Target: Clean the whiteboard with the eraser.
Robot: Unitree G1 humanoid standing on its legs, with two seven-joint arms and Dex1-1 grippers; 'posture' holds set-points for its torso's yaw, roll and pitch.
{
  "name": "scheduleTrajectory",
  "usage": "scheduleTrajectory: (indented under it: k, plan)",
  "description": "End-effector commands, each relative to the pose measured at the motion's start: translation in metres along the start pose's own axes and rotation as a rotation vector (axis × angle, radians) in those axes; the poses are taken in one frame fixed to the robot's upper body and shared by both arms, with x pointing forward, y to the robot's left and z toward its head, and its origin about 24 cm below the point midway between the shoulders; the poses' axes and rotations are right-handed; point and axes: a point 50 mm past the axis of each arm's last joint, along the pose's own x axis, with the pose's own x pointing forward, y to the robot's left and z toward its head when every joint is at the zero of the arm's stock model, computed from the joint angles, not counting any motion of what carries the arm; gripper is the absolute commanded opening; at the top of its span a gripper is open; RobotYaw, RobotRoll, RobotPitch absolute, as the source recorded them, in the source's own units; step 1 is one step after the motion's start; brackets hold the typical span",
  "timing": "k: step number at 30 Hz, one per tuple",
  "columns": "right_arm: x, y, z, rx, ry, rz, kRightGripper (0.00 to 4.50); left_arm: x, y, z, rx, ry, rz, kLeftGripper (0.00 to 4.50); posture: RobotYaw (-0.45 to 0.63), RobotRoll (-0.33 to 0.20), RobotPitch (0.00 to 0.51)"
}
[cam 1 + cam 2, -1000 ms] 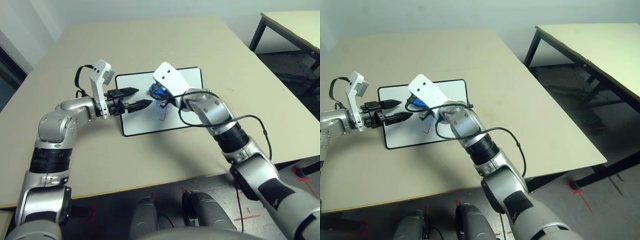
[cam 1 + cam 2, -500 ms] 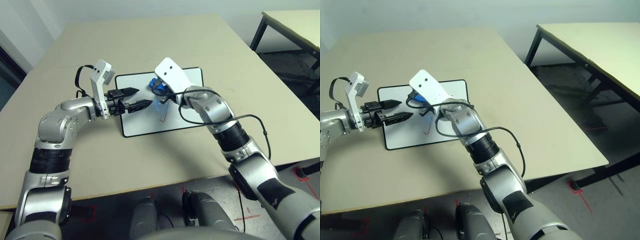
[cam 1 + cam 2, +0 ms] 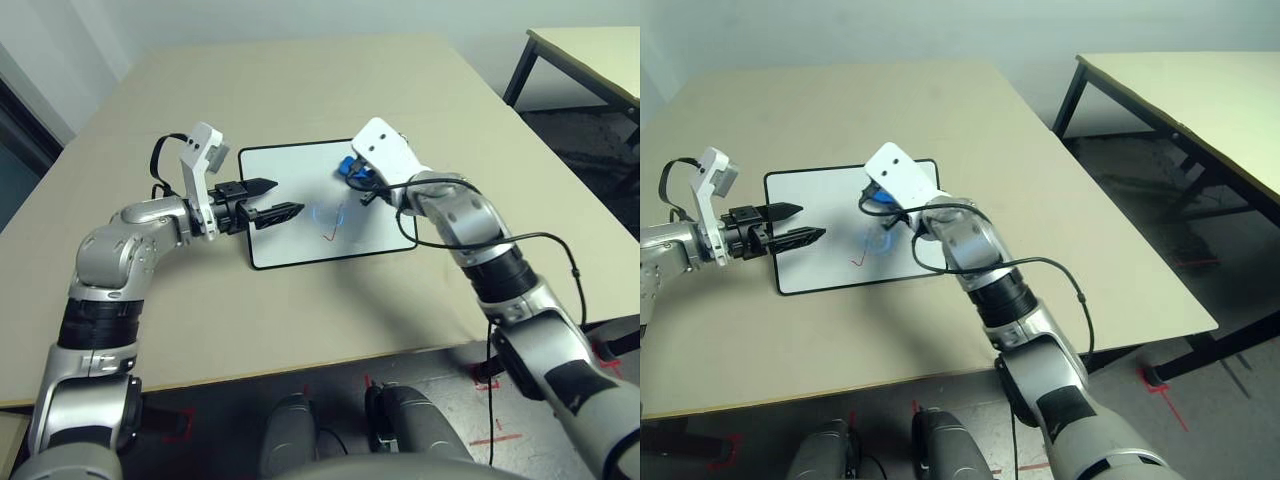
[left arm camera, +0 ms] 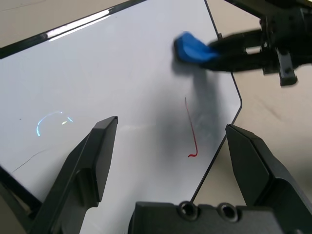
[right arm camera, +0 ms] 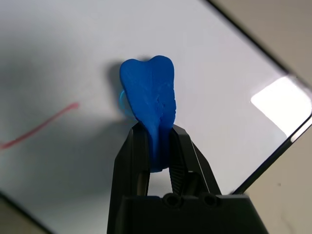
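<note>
The whiteboard (image 3: 300, 190) lies flat on the table, white with a thin black frame, and carries a red pen line (image 3: 334, 231) near its front middle. My right gripper (image 5: 155, 155) is shut on the blue eraser (image 5: 150, 105), which is squeezed thin between the fingers and held over the board's far right part (image 3: 352, 166). My left gripper (image 3: 282, 198) is open over the board's left edge, its fingers pointing right toward the red line (image 4: 190, 127). In the left wrist view the eraser (image 4: 191, 48) sits beyond the red line.
The beige table (image 3: 330, 90) has bare surface on all sides of the board. A second table (image 3: 1200, 100) with black legs stands to the right across a gap of dark floor.
My right gripper has carried the eraser from the board's middle to its far right part. The left gripper has stayed where it was.
</note>
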Motion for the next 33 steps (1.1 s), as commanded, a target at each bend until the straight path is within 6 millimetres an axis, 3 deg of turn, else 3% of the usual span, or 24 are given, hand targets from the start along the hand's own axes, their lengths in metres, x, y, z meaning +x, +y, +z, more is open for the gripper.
scheduleTrajectory:
  k: [1,6,9,13,18,23,26,30,33]
  plan:
    - [0.001,0.028,-0.016,-0.007,0.088,0.11,0.55,0.0,0.0,-0.004,-0.014,0.02,-0.005,4.5,-0.05,0.0,0.107]
    - [0.001,0.032,-0.019,-0.009,0.107,0.123,0.55,0.0,-0.001,-0.005,-0.016,0.023,-0.008,4.5,-0.05,0.0,0.113]
    - [0.007,0.016,-0.01,-0.018,0.08,0.055,0.55,-0.001,-0.001,-0.006,-0.018,0.028,-0.008,4.5,-0.05,0.0,0.115]
    - [0.016,-0.012,0.02,-0.01,-0.006,-0.036,0.54,-0.003,-0.001,-0.008,-0.022,0.037,-0.004,4.5,-0.04,0.0,0.119]
    - [0.026,0.005,0.006,-0.083,0.057,0.061,0.54,-0.005,-0.001,-0.008,-0.024,0.046,-0.003,4.5,-0.04,0.0,0.127]
    - [0.015,0.031,-0.024,-0.167,0.17,0.204,0.54,-0.007,-0.002,-0.009,-0.023,0.055,-0.005,4.5,-0.03,0.0,0.142]
    - [0.01,0.036,-0.032,-0.204,0.203,0.244,0.54,-0.008,-0.003,-0.01,-0.024,0.061,-0.01,4.5,-0.03,0.0,0.149]
    - [0.011,0.03,-0.02,-0.219,0.174,0.213,0.54,-0.008,-0.005,-0.012,-0.028,0.071,-0.016,4.5,-0.02,0.0,0.15]
    - [0.013,0.016,0.002,-0.214,0.122,0.146,0.54,-0.008,-0.006,-0.012,-0.028,0.072,-0.02,4.5,-0.02,0.0,0.148]
